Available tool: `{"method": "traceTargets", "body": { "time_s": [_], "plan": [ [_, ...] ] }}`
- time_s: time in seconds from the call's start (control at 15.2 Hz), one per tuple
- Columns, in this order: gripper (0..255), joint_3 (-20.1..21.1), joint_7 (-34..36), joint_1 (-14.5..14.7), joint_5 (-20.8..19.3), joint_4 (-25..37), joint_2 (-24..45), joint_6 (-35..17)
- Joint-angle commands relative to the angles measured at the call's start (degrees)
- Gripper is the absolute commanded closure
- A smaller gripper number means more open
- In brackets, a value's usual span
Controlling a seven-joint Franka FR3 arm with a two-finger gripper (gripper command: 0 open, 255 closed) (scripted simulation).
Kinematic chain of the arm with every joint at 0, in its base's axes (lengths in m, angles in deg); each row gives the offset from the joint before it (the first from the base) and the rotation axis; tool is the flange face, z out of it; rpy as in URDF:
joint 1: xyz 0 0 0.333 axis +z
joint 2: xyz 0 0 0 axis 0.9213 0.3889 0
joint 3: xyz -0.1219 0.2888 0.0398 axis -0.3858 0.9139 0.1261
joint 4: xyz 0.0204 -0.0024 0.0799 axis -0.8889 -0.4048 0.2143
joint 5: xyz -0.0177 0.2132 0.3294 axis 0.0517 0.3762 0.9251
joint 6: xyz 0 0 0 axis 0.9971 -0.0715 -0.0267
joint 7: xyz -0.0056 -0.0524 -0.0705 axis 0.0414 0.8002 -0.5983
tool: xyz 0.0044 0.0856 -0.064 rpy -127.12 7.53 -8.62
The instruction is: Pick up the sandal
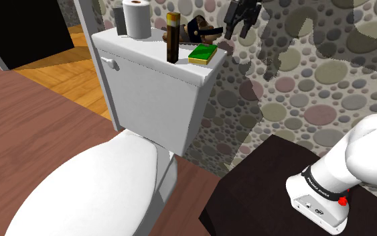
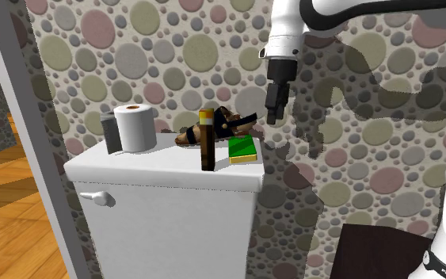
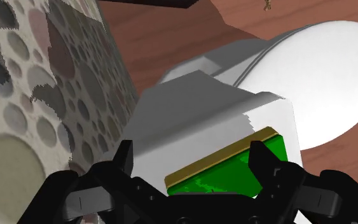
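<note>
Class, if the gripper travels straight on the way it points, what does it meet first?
Probably the green block on the tank lid, seen between the open fingers; depth is unclear, so perhaps the bare lid beside it.

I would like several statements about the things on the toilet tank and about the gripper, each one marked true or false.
1. The sandal lies on the tank lid. True.
2. The gripper is shut on the sandal. False: it is open, above the lid, and holds nothing.
3. A toilet paper roll stands on the lid. True.
4. The green block lies on the floor. False: it lies on the lid beside the sandal.
</note>
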Motion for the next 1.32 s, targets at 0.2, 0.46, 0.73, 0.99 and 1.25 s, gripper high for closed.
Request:
{"method": "traceTargets", "body": {
  "time_s": [0.2, 0.46, 0.73, 0.99, 1.25],
  "plan": [
    [0, 1.7, 1.0, 1.4, -1.5, 15.5, 12.2, 3.7],
    [0, 3.0, 1.9, 2.9, -3.3, 30.9, 23.3, 8.5],
    [0, 3.2, 2.0, 3.4, -3.7, 33.0, 25.8, 8.2],
    [0, 3.2, 1.7, 3.3, -3.7, 28.1, 24.6, 4.6],
    [255, 3.2, 1.6, 3.3, -3.6, 26.3, 24.2, 3.2]
  ]
}}
